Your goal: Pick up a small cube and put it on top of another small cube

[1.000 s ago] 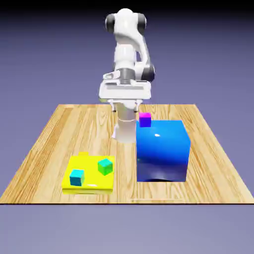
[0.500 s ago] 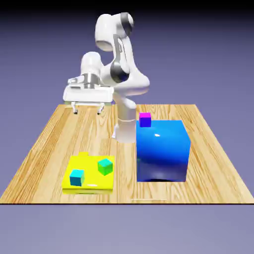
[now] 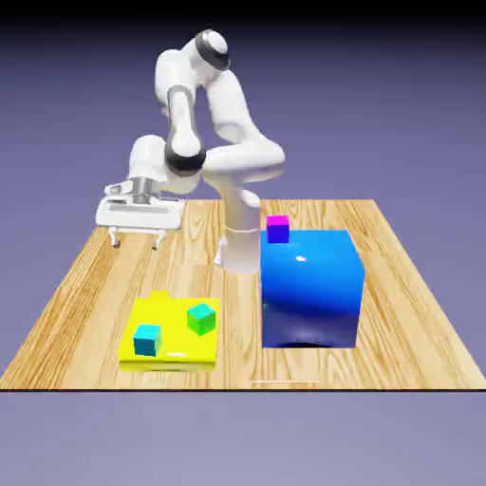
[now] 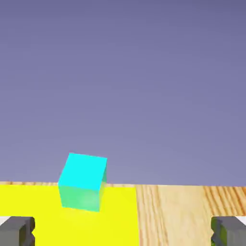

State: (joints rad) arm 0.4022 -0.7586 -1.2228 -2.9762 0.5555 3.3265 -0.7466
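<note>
Your fingers (image 3: 136, 245) hang open above the desk (image 3: 237, 365); the partly hidden small yellow cube (image 3: 159, 294) looks roughly square to the yellow slab (image 3: 174, 318).

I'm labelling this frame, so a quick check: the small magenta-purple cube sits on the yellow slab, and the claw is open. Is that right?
Not quite: the exterior view shows the small magenta-purple cube at the big blue block, not on the yellow slab. The rest holds: the claw is open.
</note>
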